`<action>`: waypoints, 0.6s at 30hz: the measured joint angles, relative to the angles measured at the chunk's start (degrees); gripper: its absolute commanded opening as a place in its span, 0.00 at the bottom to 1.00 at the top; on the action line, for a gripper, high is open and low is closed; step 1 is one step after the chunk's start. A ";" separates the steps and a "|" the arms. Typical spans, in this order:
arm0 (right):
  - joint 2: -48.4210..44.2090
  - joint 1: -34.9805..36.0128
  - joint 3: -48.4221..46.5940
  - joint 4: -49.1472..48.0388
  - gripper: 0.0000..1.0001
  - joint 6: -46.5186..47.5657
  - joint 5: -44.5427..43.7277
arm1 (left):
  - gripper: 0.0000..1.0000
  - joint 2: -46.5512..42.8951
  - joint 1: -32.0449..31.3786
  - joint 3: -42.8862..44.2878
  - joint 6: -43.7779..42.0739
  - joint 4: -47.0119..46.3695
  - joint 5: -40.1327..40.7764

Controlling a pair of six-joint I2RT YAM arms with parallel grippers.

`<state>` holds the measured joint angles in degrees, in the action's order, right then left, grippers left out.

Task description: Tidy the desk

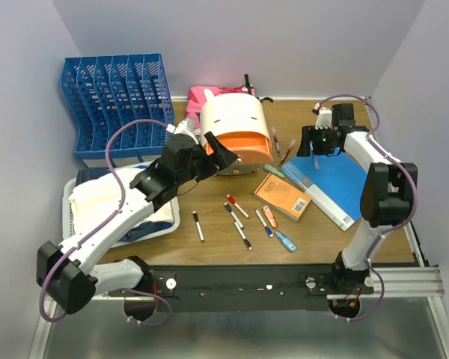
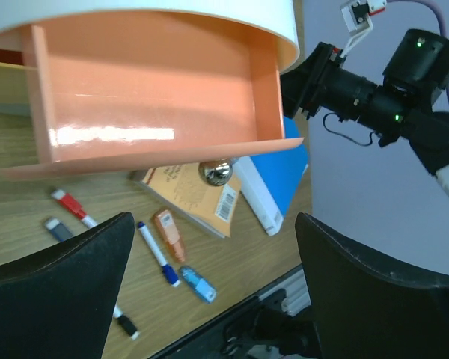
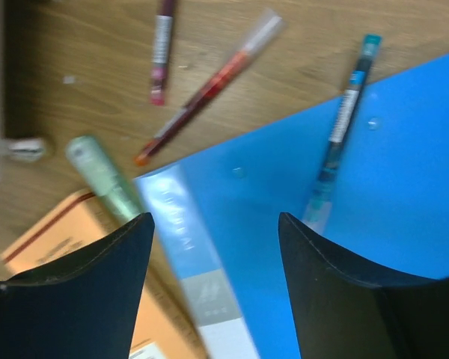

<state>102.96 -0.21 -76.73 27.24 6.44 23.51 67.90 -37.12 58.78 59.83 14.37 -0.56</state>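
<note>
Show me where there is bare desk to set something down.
Bare desk runs along the black rail in front of the markers; a smaller patch lies at the back, right of the drawer unit. Crowded: the middle, from markers to orange book and blue binder.

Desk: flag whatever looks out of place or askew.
Markers lie scattered at odd angles across the desk. The orange drawer stands pulled open. A teal pen lies loose on the blue binder, and the orange book sits crooked.
</note>
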 measured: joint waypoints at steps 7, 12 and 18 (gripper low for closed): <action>8.24 0.00 -5.70 0.61 0.66 2.40 -8.63 | 0.99 -5.84 0.81 0.04 -11.19 9.31 3.67; 11.28 0.00 -8.94 0.63 0.59 3.74 -12.15 | 0.99 -8.37 1.07 -0.09 -17.03 15.61 8.13; 14.12 0.00 -9.90 0.85 0.45 4.28 -13.55 | 0.99 -11.50 1.55 -3.58 -19.67 19.43 11.98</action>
<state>117.08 -0.21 -86.63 28.10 10.72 9.96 56.40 -35.57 55.20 40.16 33.80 11.42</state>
